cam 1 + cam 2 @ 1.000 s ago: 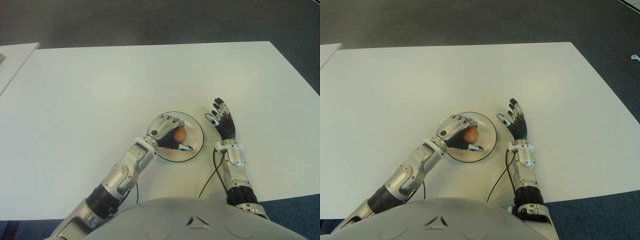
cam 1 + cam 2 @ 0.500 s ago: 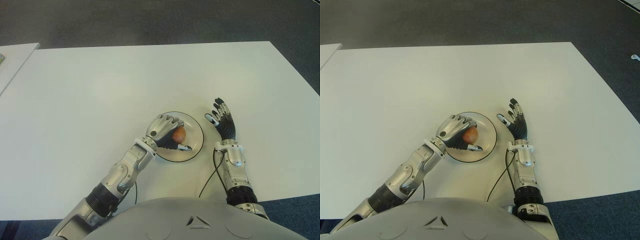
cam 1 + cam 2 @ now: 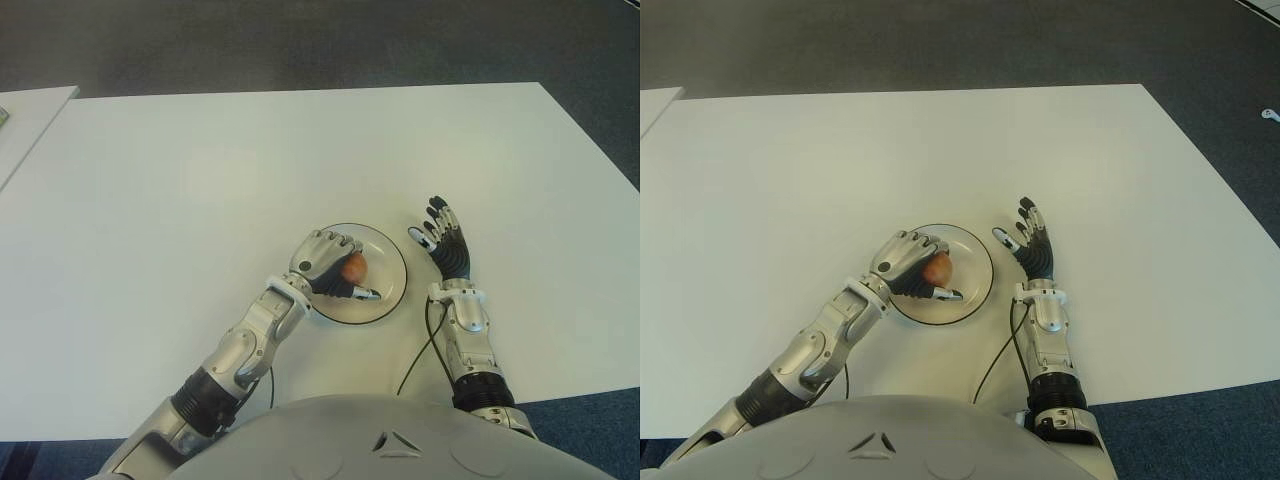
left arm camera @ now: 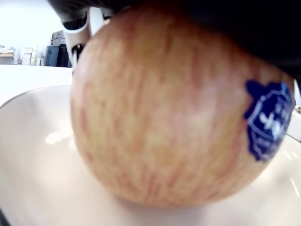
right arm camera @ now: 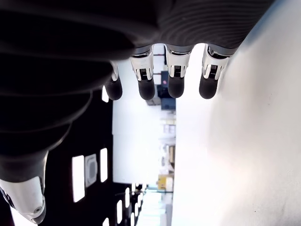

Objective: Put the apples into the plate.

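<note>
Apple (image 3: 354,268) in my left hand (image 3: 327,263), fingers curled around it, and we're right over the plate (image 3: 388,262). That plate sits on the table (image 3: 200,180) toward the near edge, roughly mid-width, and my hand comes in over its left rim with the fruit held above the middle of the dish. From the left wrist view the apple (image 4: 164,113) fills almost everything: yellow-red streaked skin, a blue sticker (image 4: 269,117) on one side, and its underside looks to be meeting the white plate (image 4: 33,155), though I can't tell for sure whether it's touching or a hair above. My grasp is on, dark fingers wrapped over the top of the fruit. Over on the other side, my right hand (image 3: 444,240) shows just beside the plate's right rim, palm up-ish, fingers spread and holding nothing; the right wrist view shows those fingertips (image 5: 176,87) fanned out side by side with open air past them. A black cable (image 3: 420,350) trails from that wrist back toward the table's near edge.
</note>
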Robot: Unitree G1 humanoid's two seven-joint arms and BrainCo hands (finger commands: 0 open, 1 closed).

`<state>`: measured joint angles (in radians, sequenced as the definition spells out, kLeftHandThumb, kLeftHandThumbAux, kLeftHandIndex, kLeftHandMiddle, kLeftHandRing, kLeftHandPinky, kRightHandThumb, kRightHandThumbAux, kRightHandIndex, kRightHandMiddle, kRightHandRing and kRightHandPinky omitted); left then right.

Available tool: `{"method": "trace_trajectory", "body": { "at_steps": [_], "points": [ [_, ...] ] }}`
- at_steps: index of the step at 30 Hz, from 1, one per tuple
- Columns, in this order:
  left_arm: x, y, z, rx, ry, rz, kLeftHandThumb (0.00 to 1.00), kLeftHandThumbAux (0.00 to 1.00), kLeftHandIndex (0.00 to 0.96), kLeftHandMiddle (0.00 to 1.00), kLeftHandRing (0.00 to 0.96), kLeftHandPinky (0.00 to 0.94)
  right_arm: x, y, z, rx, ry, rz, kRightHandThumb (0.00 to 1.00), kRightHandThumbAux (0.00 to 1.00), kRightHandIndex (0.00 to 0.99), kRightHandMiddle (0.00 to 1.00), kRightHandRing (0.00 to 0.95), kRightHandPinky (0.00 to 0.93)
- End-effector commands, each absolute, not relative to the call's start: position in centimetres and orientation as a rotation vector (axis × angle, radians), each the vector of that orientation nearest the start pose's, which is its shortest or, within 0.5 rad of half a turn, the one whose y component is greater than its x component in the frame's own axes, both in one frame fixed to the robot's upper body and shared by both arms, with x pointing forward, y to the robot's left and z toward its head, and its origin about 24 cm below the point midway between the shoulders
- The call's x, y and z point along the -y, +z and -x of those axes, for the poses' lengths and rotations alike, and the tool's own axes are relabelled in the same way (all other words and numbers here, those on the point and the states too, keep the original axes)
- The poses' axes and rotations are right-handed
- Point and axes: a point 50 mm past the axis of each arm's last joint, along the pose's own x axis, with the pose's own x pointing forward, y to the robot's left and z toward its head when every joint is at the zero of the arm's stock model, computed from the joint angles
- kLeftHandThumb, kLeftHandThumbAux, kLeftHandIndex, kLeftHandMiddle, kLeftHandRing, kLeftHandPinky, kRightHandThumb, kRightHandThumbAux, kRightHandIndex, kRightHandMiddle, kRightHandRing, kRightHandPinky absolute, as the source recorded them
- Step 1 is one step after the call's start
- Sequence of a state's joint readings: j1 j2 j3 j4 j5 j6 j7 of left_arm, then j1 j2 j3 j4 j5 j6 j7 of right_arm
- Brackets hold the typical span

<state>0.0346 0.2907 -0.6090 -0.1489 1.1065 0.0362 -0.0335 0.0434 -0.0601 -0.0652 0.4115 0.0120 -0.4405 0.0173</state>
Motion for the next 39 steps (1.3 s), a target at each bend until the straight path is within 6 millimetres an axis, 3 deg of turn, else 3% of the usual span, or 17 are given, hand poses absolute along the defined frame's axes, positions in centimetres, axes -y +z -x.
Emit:
{"method": "trace_trajectory", "body": {
  "at_steps": [1, 17, 39],
  "points": [
    [-6.28, 3.68, -20.42, 0.315, -0.540, -1.295, 0.071, 0.302, 0.000, 0.000, 0.000, 0.000, 17.94, -4.60, -20.72, -0.171, -0.075, 0.036, 0.134, 0.609, 0.000, 0.000, 0.000, 0.000],
    [-6.45, 3.98, -20.63, 0.343, -0.522, -1.267, 0.086, 0.305, 0.000, 0.000, 0.000, 0.000, 17.85, -4.52, -20.89, -0.152, -0.096, 0.011, 0.152, 0.534, 0.000, 0.000, 0.000, 0.000],
    [-6.50, 4.28, -20.76, 0.346, -0.516, -1.261, 0.094, 0.312, 0.000, 0.000, 0.000, 0.000, 17.81, -4.42, -20.90, -0.152, -0.088, 0.005, 0.152, 0.554, 0.000, 0.000, 0.000, 0.000]
  ]
}}
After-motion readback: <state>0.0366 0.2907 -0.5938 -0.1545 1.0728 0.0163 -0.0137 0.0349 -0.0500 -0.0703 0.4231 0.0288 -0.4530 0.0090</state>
